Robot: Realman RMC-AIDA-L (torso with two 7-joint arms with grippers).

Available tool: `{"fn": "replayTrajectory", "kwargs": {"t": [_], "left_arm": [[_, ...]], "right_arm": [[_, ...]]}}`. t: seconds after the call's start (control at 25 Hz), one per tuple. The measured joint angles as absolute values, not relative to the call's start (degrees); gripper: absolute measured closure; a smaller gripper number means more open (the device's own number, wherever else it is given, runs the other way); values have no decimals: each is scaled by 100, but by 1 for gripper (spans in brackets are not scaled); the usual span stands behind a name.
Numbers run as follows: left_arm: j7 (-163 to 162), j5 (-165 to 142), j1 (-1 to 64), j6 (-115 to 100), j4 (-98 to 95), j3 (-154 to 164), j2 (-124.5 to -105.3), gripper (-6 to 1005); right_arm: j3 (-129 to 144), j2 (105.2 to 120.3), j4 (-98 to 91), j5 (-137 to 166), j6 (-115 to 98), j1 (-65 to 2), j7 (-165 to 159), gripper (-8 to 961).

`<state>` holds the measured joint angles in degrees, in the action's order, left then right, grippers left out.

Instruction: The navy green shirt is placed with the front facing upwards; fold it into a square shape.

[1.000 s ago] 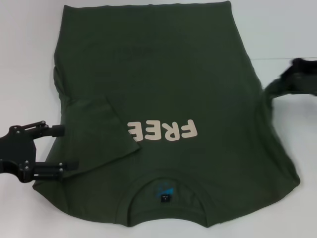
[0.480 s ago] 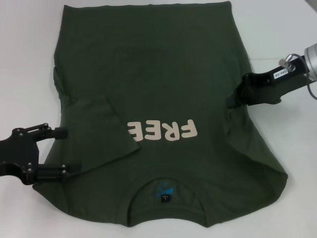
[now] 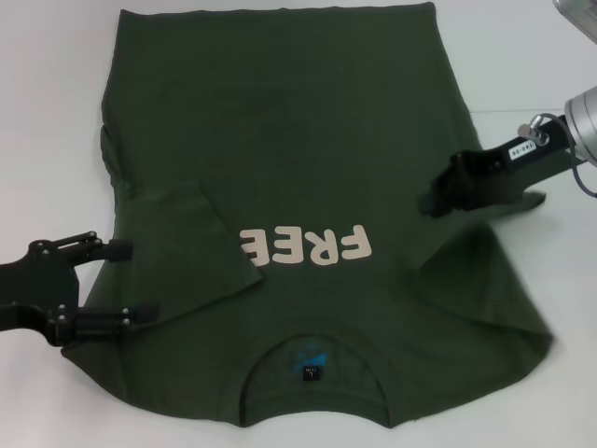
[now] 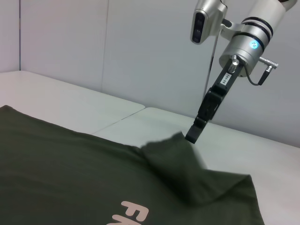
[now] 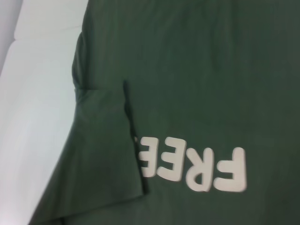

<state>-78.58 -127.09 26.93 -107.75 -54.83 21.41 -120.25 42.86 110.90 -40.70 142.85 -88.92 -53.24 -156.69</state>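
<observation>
The navy green shirt [image 3: 308, 140] lies flat on the white table, collar [image 3: 312, 359] nearest me and the cream "FREE" lettering [image 3: 308, 245] showing. Its left sleeve [image 3: 201, 238] is folded inward over the chest. My right gripper [image 3: 437, 198] is shut on the right sleeve [image 3: 466, 271] and holds it lifted above the shirt's right side; the left wrist view shows that gripper [image 4: 191, 137] pinching the raised cloth [image 4: 178, 159]. My left gripper [image 3: 121, 280] stands open, above the shirt's left edge, holding nothing. In the right wrist view the lettering [image 5: 197, 171] and the folded sleeve [image 5: 105, 140] appear.
White table [image 3: 51, 112] surrounds the shirt on the left, right and far sides. A table seam [image 3: 522, 110] runs along the right side. A grey wall [image 4: 117, 51] stands behind the table in the left wrist view.
My right gripper has carried the right sleeve from the table's right side inward over the shirt's body. The left gripper has hardly moved.
</observation>
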Motion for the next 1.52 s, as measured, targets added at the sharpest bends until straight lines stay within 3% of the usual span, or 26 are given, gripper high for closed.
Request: {"fn": "replayTrajectory", "kwargs": {"t": [0.08,0.32,0.72,1.04,1.52], "left_arm": [[-7858,-12709,2696,-10774,-5484,2142,-12033,62],[-7916,-12709,2698,-10775,-5484,2148,-12044,61],[-7990,-12709,2689,-10789,-5485,2133,-12067,62],[-7989,-12709,2703,-10781,-5485,2161,-12058,61],[-7966,-12709,2707,-10775,-5485,2165,-12067,62]], "right_arm": [[4287,11096,-4067,14132,-8896,-5325,-15579,921],[4295,11034,-4014,13686,-8938,-5303,-15398,681],[4250,10685,-4092,14488,-9131,-4884,-15880,354],[4148,10590,-4192,15227,-9139,-4655,-15953,72],[4114,10605,-4189,15369,-8492,-4593,-15905,71]]}}
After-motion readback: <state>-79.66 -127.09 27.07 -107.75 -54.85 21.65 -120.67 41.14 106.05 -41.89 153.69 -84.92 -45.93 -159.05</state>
